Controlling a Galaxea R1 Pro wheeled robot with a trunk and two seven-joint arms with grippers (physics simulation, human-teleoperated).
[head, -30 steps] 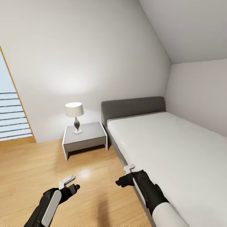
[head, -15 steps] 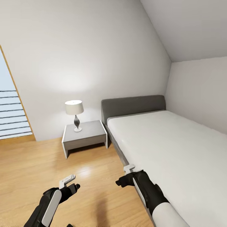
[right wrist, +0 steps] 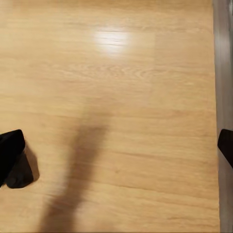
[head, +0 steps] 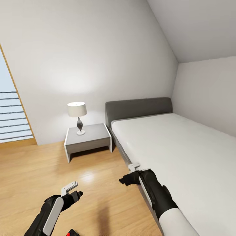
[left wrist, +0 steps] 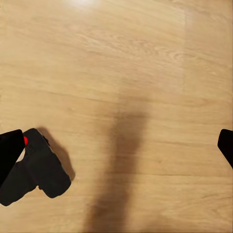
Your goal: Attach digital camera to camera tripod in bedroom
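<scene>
Barely started, judging by this: both the left gripper (head: pixel 76 194) and right gripper (head: pixel 126 180) hang spread wide and empty. The digital camera (left wrist: pixel 41 167) lies on the floor (head: pixel 39 170) just beside the left one's fingertip, ungrabbed.

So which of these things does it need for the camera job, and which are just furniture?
For the job: digital camera, lying on the wood floor; left gripper and right gripper, both open and empty.
Just lying about: bed, nightstand, lamp on the nightstand.
</scene>
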